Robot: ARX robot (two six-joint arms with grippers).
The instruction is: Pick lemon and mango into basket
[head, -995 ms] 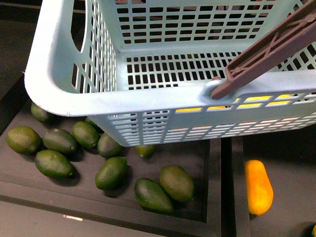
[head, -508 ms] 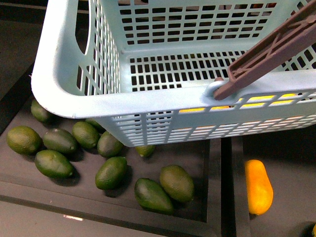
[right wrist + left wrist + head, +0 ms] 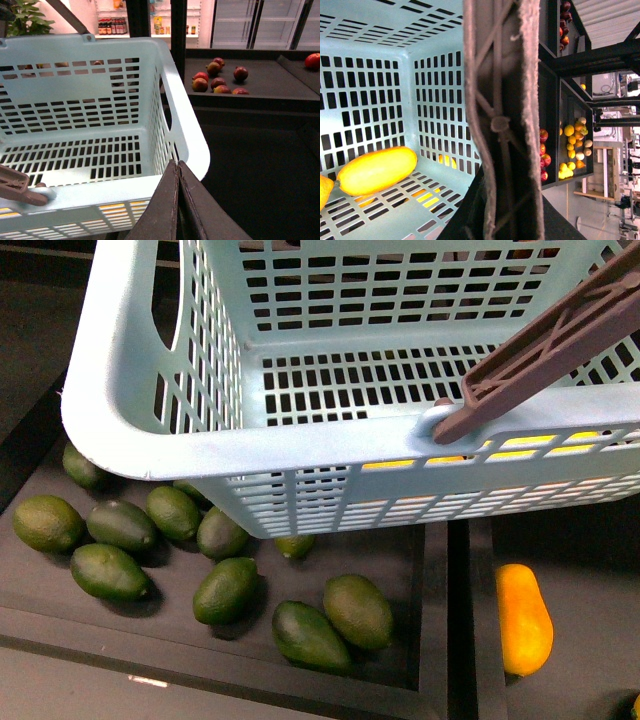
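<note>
Dark display trays (image 3: 440,570) spread below me, one carrying a scatter of dark green oval fruits (image 3: 225,589), the next holding an orange-yellow mango (image 3: 523,618) lying alone, outside the basket (image 3: 130,390). That turquoise basket hangs above the trays, its brown handle (image 3: 545,340) swung up. Through my left wrist camera I see my left pincer (image 3: 502,125) pinching the handle, and inside the basket a long yellow-orange fruit (image 3: 377,170) rests on the slotted floor with the tip of the lemon (image 3: 324,187) touching its end. My right pincer (image 3: 177,200) is pressed together just beside the basket's rim. Red apples (image 3: 220,82) sit on a farther shelf.
</note>
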